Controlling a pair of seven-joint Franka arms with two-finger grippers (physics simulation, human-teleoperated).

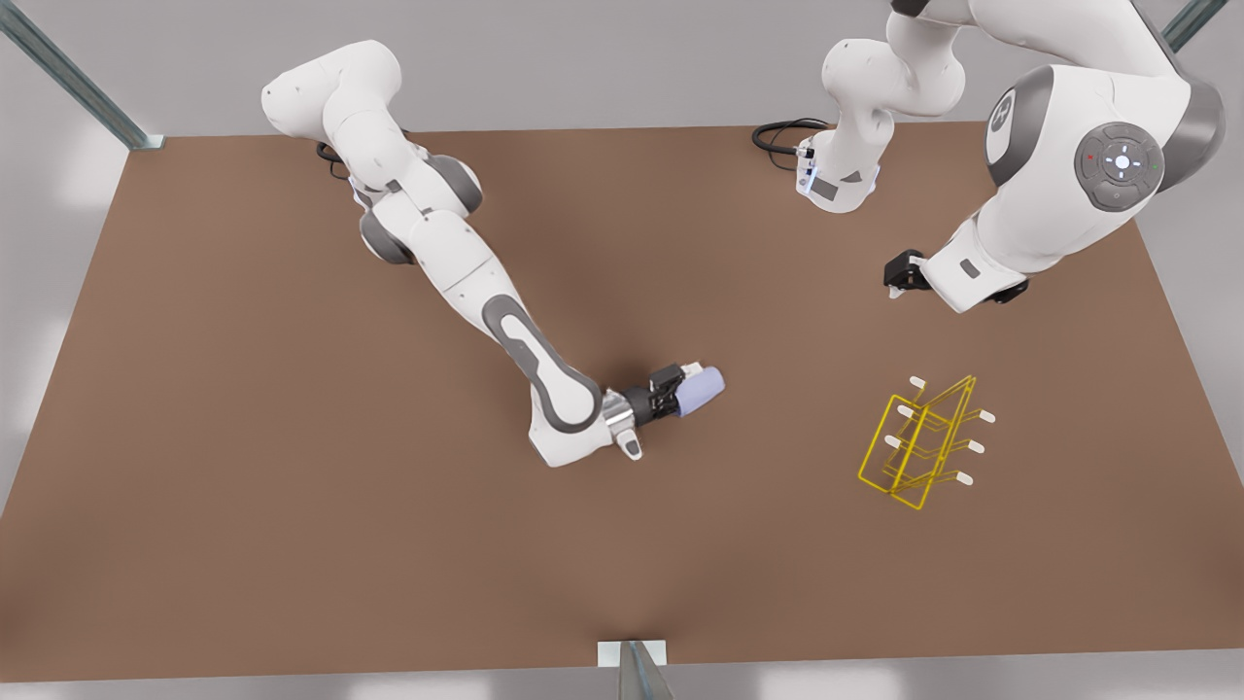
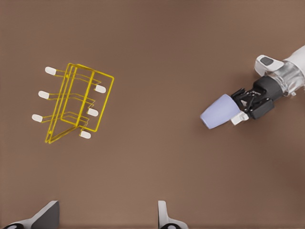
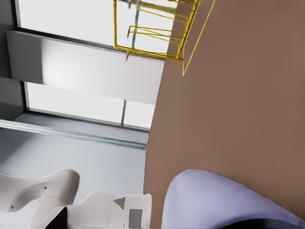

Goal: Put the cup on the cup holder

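The right gripper (image 1: 683,392) is closed on the cup (image 1: 702,391), holding it sideways above the table (image 1: 292,486). The cup's long axis runs straight out from the fingers, its far end toward the cup holder (image 1: 923,442), which stands well apart beyond it. The cup is plain, smooth, lavender-blue and tapered. The left gripper (image 1: 899,277) waits above the table, fingers (image 2: 164,217) spread wide and empty.
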